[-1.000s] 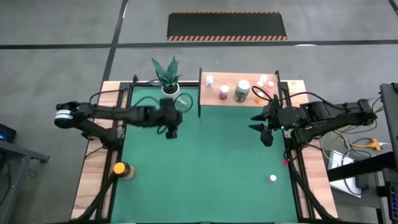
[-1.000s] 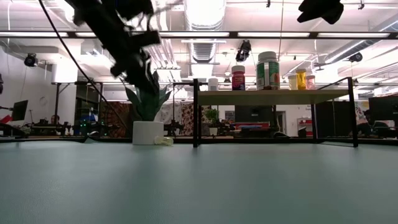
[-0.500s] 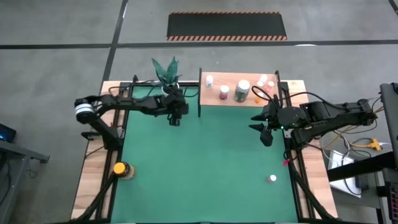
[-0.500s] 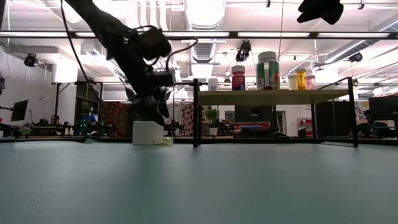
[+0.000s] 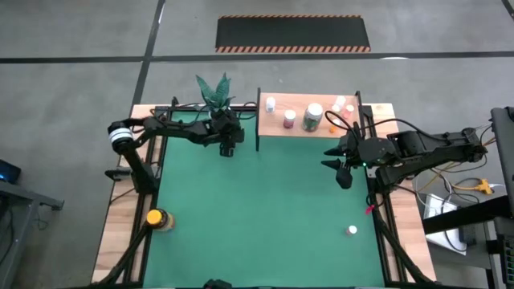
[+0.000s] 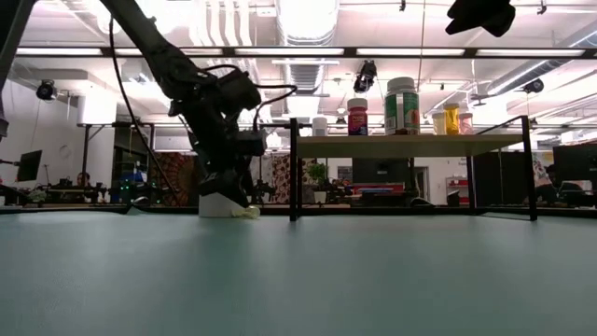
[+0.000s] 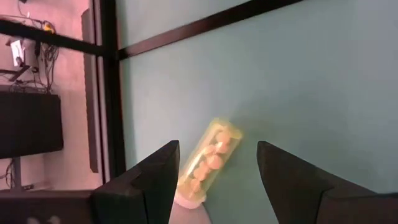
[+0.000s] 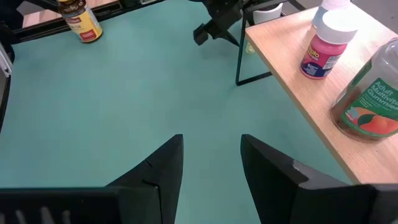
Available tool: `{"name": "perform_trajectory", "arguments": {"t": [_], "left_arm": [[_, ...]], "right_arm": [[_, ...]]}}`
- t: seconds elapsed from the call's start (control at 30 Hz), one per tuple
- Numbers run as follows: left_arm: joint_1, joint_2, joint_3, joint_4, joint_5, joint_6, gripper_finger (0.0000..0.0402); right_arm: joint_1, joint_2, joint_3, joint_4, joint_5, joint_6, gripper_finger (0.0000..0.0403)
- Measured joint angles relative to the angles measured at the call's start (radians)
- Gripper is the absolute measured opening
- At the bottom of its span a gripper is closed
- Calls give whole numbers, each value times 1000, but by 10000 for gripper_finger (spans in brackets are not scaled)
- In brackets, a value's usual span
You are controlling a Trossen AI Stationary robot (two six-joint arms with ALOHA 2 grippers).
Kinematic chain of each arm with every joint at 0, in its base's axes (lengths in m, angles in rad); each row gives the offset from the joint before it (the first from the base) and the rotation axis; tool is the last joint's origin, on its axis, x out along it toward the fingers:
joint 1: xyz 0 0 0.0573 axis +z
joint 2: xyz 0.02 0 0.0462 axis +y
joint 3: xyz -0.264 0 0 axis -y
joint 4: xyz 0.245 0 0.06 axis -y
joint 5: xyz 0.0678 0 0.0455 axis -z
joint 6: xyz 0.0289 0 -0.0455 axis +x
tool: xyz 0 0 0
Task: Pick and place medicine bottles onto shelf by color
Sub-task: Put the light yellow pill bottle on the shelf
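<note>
A greenish-clear medicine bottle (image 7: 209,160) with pale pills inside lies on its side on the green mat, next to the white plant pot (image 6: 217,203). My left gripper (image 7: 217,171) is open just above the bottle, one finger on either side, touching nothing. It also shows in the high view (image 5: 228,148). The shelf (image 5: 277,128) at the far edge carries several bottles, among them a pink one (image 8: 321,47) and a larger green-labelled one (image 8: 368,99). My right gripper (image 5: 344,172) hangs open above the mat by the shelf's near right corner.
An amber bottle with a yellow cap (image 5: 157,217) stands at the near left of the mat. A small white-capped bottle (image 5: 352,230) stands near right. The shelf's black leg (image 6: 294,168) stands close beside my left gripper. The mat's middle is bare.
My left gripper has moved toward the table's far edge and down, rolling as it went. It has come from above the mat to low beside the plant pot, over the lying bottle. My right gripper has kept still.
</note>
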Motion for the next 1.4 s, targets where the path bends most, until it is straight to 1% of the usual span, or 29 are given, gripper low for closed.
{"name": "perform_trajectory", "arguments": {"t": [0.1,0.43,0.7,0.97,1.2,1.3,1.4], "left_arm": [[19,0,-3,13,4,0,199],[65,0,-6,38,69,1,199],[74,1,-8,37,80,-1,199],[76,80,-9,89,83,-26,199],[76,104,-6,117,84,-30,198],[76,103,-6,115,86,-28,189],[76,103,-5,111,91,-25,167]], "right_arm": [[0,0,0,0,0,-4,151],[0,0,0,0,0,-6,146],[0,0,0,0,-2,-7,146],[0,0,0,-1,-8,-7,143],[0,0,-1,-1,-8,-7,144],[0,0,-1,-1,-8,-7,140],[0,0,-2,-1,-8,-7,137]]}}
